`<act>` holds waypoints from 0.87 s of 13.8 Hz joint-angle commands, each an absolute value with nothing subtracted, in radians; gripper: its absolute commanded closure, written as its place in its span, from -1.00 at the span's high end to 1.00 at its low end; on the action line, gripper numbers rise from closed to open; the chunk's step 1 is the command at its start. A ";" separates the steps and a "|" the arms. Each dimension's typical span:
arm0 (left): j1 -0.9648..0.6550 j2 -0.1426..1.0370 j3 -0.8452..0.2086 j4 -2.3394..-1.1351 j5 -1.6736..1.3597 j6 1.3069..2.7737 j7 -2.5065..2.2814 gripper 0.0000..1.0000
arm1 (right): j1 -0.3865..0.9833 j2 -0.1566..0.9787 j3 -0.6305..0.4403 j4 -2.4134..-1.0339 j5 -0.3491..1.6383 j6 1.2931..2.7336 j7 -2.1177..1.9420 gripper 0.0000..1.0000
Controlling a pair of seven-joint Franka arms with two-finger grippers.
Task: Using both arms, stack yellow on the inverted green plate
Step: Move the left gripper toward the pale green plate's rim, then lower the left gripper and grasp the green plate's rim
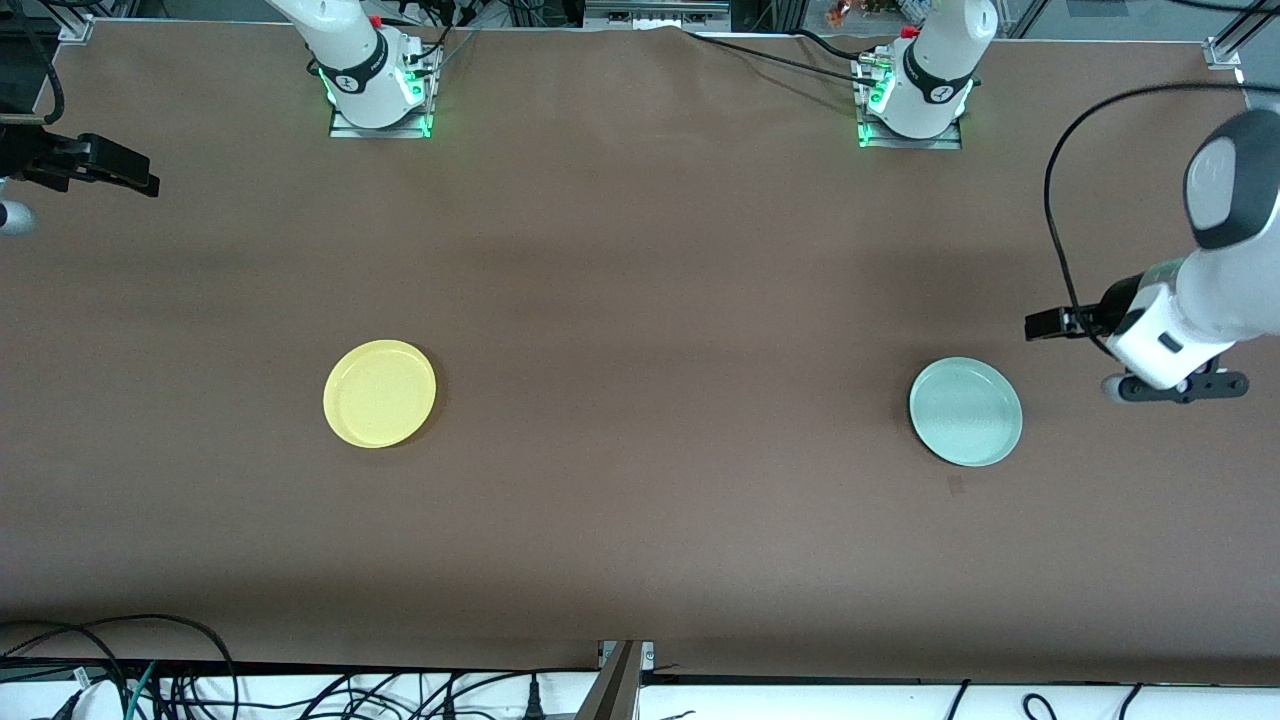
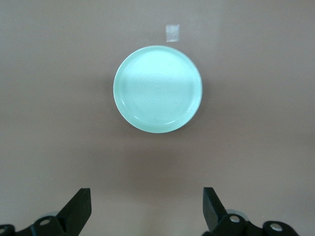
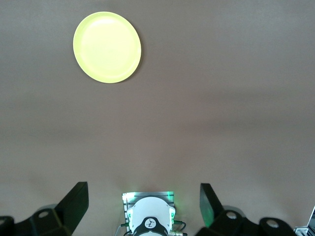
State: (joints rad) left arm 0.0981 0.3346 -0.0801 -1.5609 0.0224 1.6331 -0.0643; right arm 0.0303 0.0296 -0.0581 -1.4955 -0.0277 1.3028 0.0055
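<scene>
Green plate (image 1: 966, 411) sits nearest the front camera, rim up, at the left arm's end of the table (image 1: 640, 300). A small pale tape mark (image 2: 172, 32) lies just beside it on the brown cover. Yellow plate (image 1: 380, 392) lies a touch farther from the camera, also rim up, toward the right arm's end, well apart from the green one. Both flat on the table, nothing on either.

Left gripper (image 2: 147, 209) hangs over the table at the left arm's end, just beside the green plate, fingers spread wide, holding nothing. Right gripper (image 3: 143, 204) is up over the table edge at the right arm's end, far from the yellow plate, released, empty. Right wrist view also catches the right arm's base (image 3: 150, 216) with green lights.
</scene>
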 commanded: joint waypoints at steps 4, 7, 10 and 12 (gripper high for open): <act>0.140 0.506 -0.086 -1.546 0.037 1.770 0.130 1.00 | 0.020 0.028 -0.051 -1.491 -0.011 1.304 0.021 1.00; 0.153 0.596 -0.086 -1.542 0.058 1.848 0.254 1.00 | 0.020 0.028 -0.051 -1.491 -0.011 1.302 0.021 1.00; 0.160 0.655 -0.086 -1.545 0.078 1.948 0.412 1.00 | 0.020 0.028 -0.052 -1.491 -0.011 1.302 0.021 1.00; 0.179 0.687 -0.086 -1.543 0.081 1.983 0.469 1.00 | 0.020 0.028 -0.051 -1.491 -0.011 1.304 0.021 1.00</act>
State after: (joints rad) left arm 0.1576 0.6592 -0.0786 -1.5628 0.0536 1.9595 0.3912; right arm 0.0303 0.0299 -0.0578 -1.4954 -0.0277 1.3032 0.0055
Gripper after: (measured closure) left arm 0.000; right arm 0.000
